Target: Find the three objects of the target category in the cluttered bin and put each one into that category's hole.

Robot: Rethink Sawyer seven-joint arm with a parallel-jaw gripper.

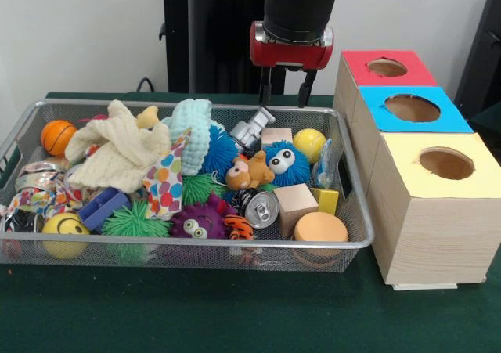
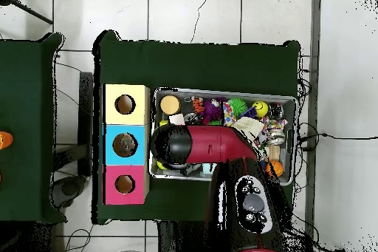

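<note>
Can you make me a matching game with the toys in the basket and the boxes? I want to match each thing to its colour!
Things:
1. small basketball
2. smiley ball
3. fuzzy ball with big eyes
4. box nearest the robot

Colours:
A. blue
B. red
C. orange
D. yellow

Pairs: 1-C, 2-D, 3-A, 4-B
</note>
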